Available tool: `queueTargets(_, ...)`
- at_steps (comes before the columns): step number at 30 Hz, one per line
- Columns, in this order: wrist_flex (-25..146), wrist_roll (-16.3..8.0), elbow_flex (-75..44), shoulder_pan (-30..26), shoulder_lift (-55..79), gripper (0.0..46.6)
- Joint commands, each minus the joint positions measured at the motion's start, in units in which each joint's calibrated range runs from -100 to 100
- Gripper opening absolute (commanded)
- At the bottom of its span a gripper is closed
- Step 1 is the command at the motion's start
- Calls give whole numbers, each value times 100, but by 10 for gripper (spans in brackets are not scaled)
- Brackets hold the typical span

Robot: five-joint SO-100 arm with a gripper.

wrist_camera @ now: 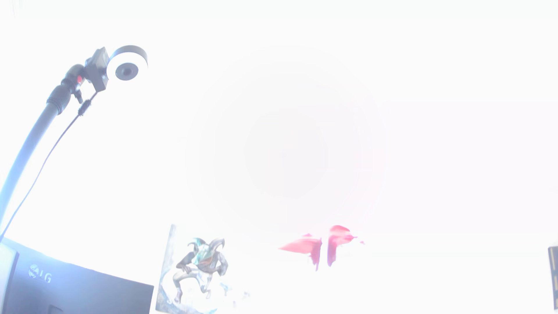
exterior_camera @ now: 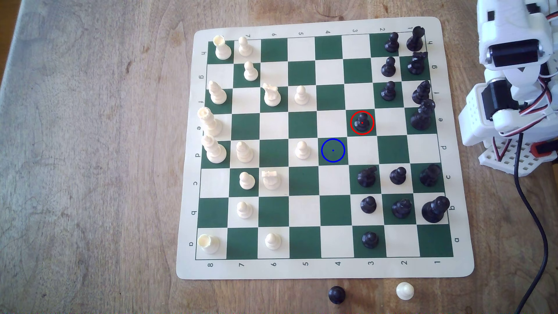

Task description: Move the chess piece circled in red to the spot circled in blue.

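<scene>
The chess piece (exterior_camera: 362, 123), a small black pawn inside a red ring, stands upright on a dark green square right of the board's middle in the exterior view. The spot (exterior_camera: 333, 150), a dark green square marked by a blue ring with a centre dot, lies one square diagonally down-left of it and is bare. The arm's white body (exterior_camera: 513, 75) sits folded off the board at the exterior view's right edge, well away from the pawn. The wrist view is washed out in white glare and points up at the room.
Black pieces crowd the board's (exterior_camera: 332, 268) right columns, with a black knight (exterior_camera: 367, 176) just below-right of the spot. A white pawn (exterior_camera: 302, 150) stands one square left of the spot. A black pawn (exterior_camera: 336, 294) and a white pawn (exterior_camera: 404, 290) sit off the board in front. A black cable (exterior_camera: 531, 211) runs along the right.
</scene>
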Motion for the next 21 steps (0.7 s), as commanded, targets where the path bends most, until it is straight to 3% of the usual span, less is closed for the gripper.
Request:
queueTargets(1, 3096, -29, -1157, 65, 6, 2)
queueTargets(13, 6585, -73, -2780, 433, 982, 3)
queueTargets(14, 7060, -410, -3061, 480, 1287, 5)
queueTargets(15, 7355, -547, -3278, 495, 1500, 6)
queueTargets(19, 8477, -801, -4538, 871, 2781, 47)
queueTargets(21, 8886, -801, -4955, 1074, 3240, 66)
